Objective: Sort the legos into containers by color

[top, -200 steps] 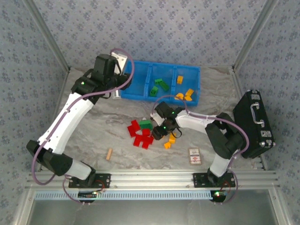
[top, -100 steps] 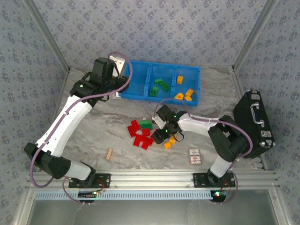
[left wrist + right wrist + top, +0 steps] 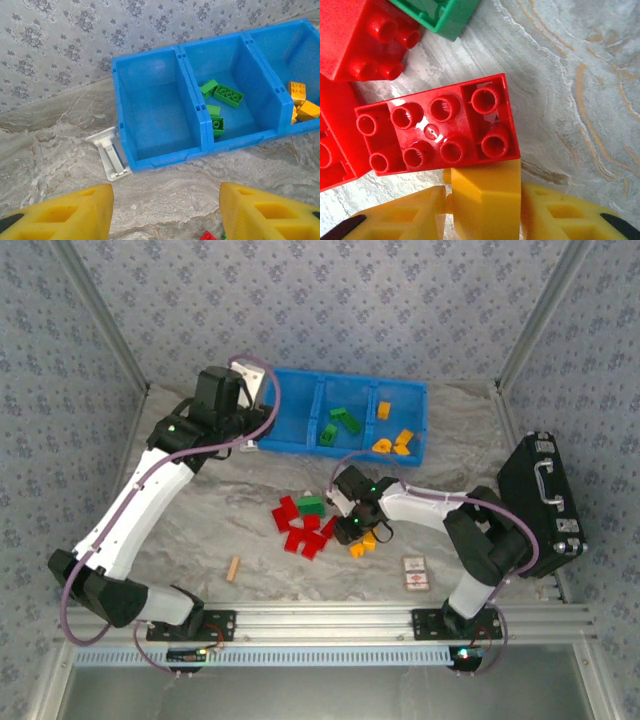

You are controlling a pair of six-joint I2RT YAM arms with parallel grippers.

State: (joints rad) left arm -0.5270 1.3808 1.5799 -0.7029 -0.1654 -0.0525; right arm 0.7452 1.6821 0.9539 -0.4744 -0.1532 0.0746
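Observation:
The blue bin (image 3: 296,445) has three containers. Its left one (image 3: 155,115) is empty, green legos (image 3: 222,97) lie in the middle one, and yellow-orange legos (image 3: 302,100) in the right one. On the table, red legos (image 3: 298,528) are piled next to a green lego (image 3: 310,505). My right gripper (image 3: 350,531) is down at the pile's right edge, closing on a yellow-orange lego (image 3: 487,192) that touches an upturned red lego (image 3: 437,130). My left gripper (image 3: 165,215) hovers open and empty in front of the bin's left end.
A wooden stick (image 3: 233,568) and a red-and-white card (image 3: 415,573) lie near the front of the table. A black case (image 3: 540,505) stands at the right edge. A white bracket (image 3: 110,155) lies by the bin's left corner. Another yellow-orange lego (image 3: 358,548) is beside my right gripper.
My right gripper is closing on the yellow-orange lego at the pile's edge. The left arm has drifted slightly left, still open near the bin.

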